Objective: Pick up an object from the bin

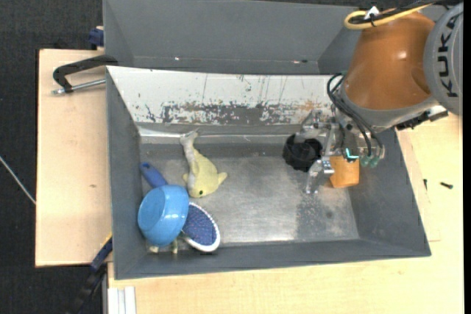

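Observation:
My gripper (329, 177) hangs at the right side of the bin, close to the back wall. A small orange block (346, 173) sits between its fingers, with one silver finger (315, 179) against the block's left face. The gripper is shut on the block. A black lumpy thing (300, 153) lies just left of the gripper, by the back wall. Whether it touches the gripper I cannot tell.
At the left lie a yellow plush fish (201, 176), a blue cup with a handle (163, 214) and an oval brush with blue bristles (201, 228) in the front left corner. Bare bin floor stretches between these and the gripper. The arm's orange cover hangs over the right rim.

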